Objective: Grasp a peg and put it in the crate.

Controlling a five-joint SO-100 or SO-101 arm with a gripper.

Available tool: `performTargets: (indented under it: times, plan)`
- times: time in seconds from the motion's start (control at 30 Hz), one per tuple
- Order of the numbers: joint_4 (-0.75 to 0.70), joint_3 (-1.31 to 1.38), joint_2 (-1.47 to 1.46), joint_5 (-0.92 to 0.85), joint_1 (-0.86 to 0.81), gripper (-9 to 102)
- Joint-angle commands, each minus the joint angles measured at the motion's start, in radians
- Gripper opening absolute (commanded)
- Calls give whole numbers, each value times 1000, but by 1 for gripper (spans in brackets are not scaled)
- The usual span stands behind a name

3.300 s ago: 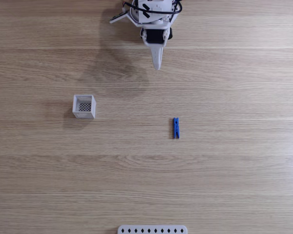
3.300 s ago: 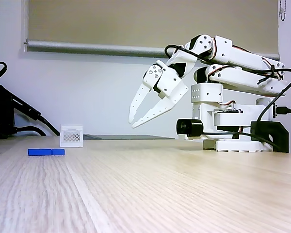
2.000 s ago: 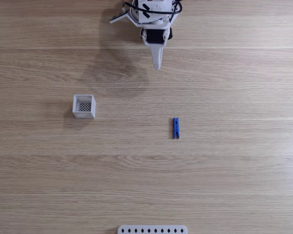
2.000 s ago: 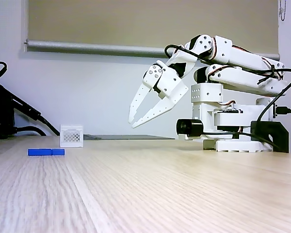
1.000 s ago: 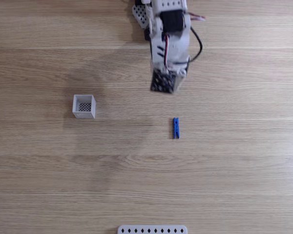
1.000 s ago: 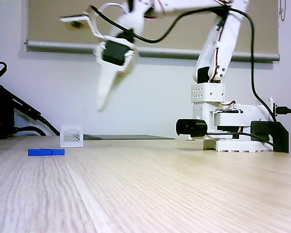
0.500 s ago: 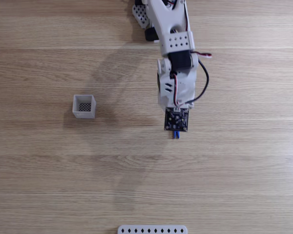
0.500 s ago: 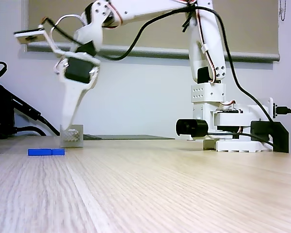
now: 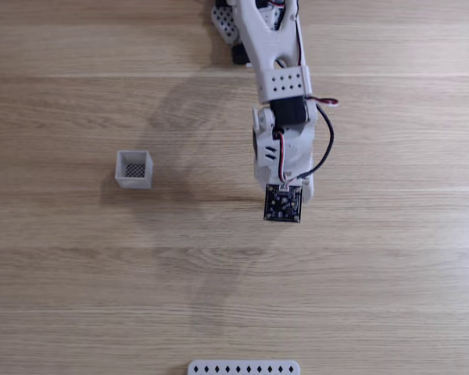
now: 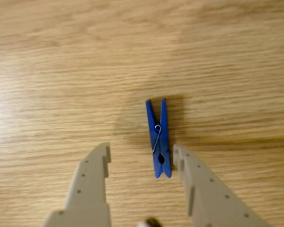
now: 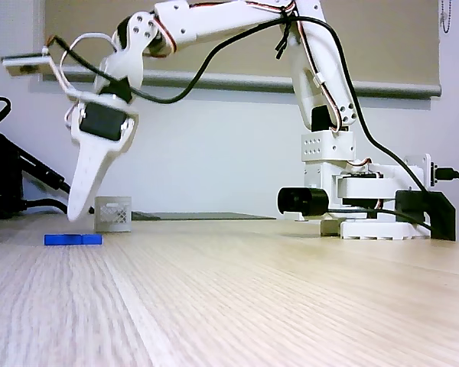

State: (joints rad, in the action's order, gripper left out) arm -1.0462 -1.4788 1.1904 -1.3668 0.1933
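1. Tabletop (image 9: 391, 273): wood, peg flat on it.
2. Crate (image 9: 134, 169): well apart from peg.
3. Pincer (image 10: 142, 158): open above peg; peg off-centre beside one finger.
4. Peg (image 10: 158, 137): risk that finger lands on it, knocking it aside.

A white jointed robot arm (image 11: 237, 19) reaches from its base (image 11: 359, 195) at the right across to the left, black cables looping along it. Its pale claw (image 11: 76, 212) points down, tips hanging just above the light wood-grain worktop (image 11: 252, 298) and right over the slim blue clothespin peg (image 11: 73, 239), which lies flat. From this side, how wide the jaws stand cannot be told. Behind the peg sits the small white open-topped crate (image 11: 113, 214) with slotted sides. Thick black cables (image 11: 19, 180) enter at the left edge.
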Motion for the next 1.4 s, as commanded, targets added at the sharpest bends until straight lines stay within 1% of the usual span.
performTargets:
  times: [0.0,0.33,0.4,0.53,0.57,0.67,0.73,0.8,0.9,1.03,1.17,1.37]
  plan:
    - [35,97,28,-8,-29,23]
    - [31,41,-18,-6,-34,23]
    - [29,26,-20,-5,-37,19]
    - [29,-3,-11,6,-46,-2]
    - [29,-9,-8,8,-49,-3]
    - [46,-38,26,8,-54,2]
    - [55,-69,77,8,-55,-1]
    - [98,-115,144,8,-55,-1]
    - [242,-233,268,6,-60,-1]
    - [529,-451,453,6,-126,-1]
    - [818,-672,609,-3,-236,-1]
    - [1167,-914,741,-6,-439,-1]
